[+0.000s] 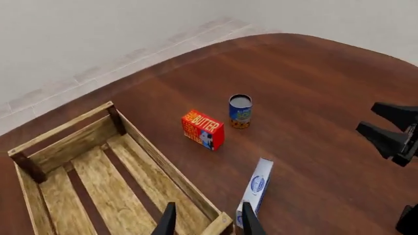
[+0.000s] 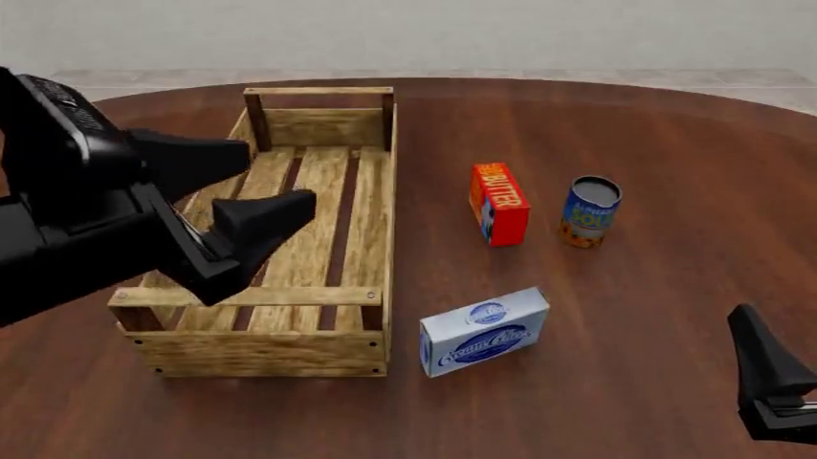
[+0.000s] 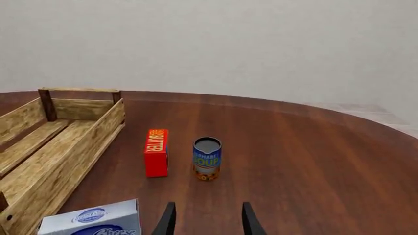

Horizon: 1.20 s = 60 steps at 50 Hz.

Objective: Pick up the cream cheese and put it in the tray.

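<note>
Here, in the front view, the left gripper (image 2: 243, 196) hangs over the tray (image 2: 262, 349), its fingers spread apart and holding nothing. The tray lies lengthwise on the wooden table (image 2: 664, 143), running from 6 toward 12 o'clock. Just beside the tray's near corner, at its 3 o'clock side, the cream cheese (image 2: 485, 331) rests on the table. The butter box (image 2: 499, 203) stands at 12 o'clock from it, the soup can (image 2: 590, 211) toward 1 o'clock. The right gripper (image 2: 772, 378) sits at the cream cheese's 4 o'clock, fingers parted and empty.
</note>
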Each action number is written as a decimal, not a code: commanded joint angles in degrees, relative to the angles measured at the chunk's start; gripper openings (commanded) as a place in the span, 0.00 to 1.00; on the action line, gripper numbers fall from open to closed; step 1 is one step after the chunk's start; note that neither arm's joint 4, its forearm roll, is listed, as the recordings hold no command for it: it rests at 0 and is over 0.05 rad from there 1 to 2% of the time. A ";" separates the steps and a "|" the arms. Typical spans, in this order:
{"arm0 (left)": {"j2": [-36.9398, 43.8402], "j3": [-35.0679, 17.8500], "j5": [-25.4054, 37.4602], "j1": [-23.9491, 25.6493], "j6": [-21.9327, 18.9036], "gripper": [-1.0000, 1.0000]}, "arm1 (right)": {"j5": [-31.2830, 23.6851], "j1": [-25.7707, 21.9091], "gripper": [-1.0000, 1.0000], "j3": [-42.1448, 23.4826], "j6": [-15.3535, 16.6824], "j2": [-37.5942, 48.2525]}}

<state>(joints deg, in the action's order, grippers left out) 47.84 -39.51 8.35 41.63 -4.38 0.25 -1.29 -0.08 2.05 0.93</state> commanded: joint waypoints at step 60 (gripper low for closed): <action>38.06 -21.70 12.20 14.42 -12.92 1.00 | -0.55 -1.56 1.00 -0.10 -1.03 -0.73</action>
<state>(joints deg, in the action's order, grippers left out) 82.45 -58.13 17.35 56.23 -14.16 -0.11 -2.50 -0.33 1.09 0.14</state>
